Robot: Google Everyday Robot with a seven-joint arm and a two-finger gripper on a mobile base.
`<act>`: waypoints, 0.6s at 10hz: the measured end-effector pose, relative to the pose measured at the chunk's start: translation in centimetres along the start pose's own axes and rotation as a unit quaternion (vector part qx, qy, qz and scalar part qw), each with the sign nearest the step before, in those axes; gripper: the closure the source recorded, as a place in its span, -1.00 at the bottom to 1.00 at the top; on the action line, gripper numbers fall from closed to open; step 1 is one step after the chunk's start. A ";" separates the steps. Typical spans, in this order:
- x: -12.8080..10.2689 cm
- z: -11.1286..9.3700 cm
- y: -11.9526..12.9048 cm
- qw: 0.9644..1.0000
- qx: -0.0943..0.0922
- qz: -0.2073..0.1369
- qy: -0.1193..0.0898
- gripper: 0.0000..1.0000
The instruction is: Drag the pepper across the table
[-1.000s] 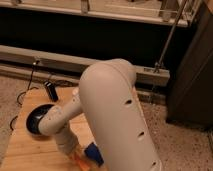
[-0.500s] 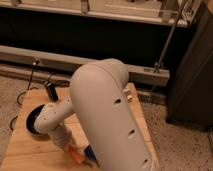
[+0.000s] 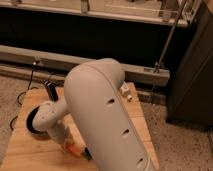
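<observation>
The gripper (image 3: 69,144) sits low over the table (image 3: 25,150), fingers closed together. The pepper (image 3: 75,148) lies on the table at the gripper's tip; whether it is clamped cannot be told. A dark cloth (image 3: 87,153) lies just beside the pepper.

My gripper (image 3: 68,142) sits low on the table (image 3: 25,150), closed, and is mostly in view left of the big white arm (image 3: 102,115). At the jaws only an orange sliver of the pepper (image 3: 75,149) shows, and I cannot tell whether it is gripped. Just right of the jaws a dark scrap (image 3: 87,153) peeks out, too small to identify. Left of the jaws a dark round object (image 3: 33,122) is half covered. Below the jaws the frame's edge cuts the table off.
</observation>
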 end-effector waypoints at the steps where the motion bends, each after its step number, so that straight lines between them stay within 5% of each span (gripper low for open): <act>1: -0.1 0.0 -0.5 1.000 0.003 0.003 -0.002 1.00; 6: -0.3 -0.5 -3.1 0.999 0.024 0.016 -0.016 1.00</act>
